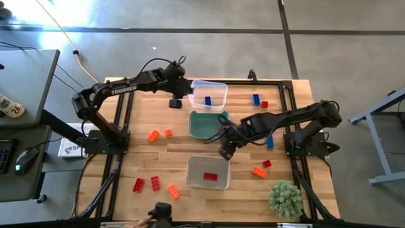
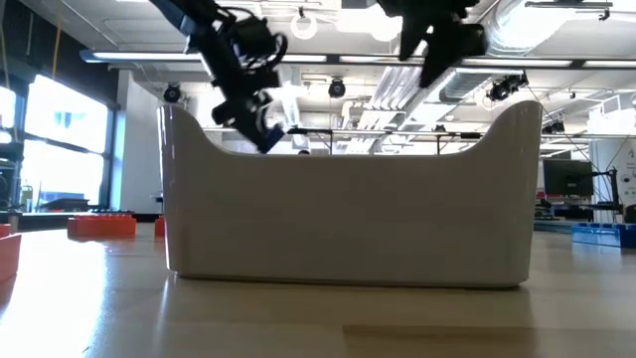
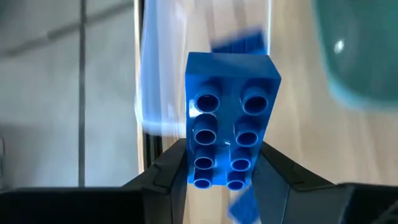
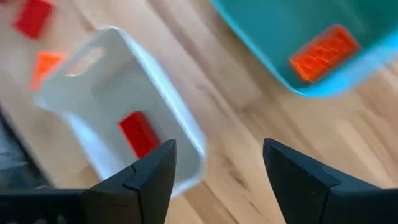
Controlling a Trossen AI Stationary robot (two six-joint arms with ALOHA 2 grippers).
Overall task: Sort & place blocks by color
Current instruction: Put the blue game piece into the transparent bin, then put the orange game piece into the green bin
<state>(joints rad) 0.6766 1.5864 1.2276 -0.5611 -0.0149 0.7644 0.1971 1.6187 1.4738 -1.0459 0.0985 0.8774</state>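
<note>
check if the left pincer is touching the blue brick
Touching. The left wrist view shows the left pincer with both fingers pressed against the sides of the blue brick, holding it up above the clear bin.

Colour key. Blue brick, studded, held between black fingers. Clear bin holds a blue block; teal bin holds an orange block; pale grey bin holds a red block. The table is light wood grain. Plant: green.
</note>
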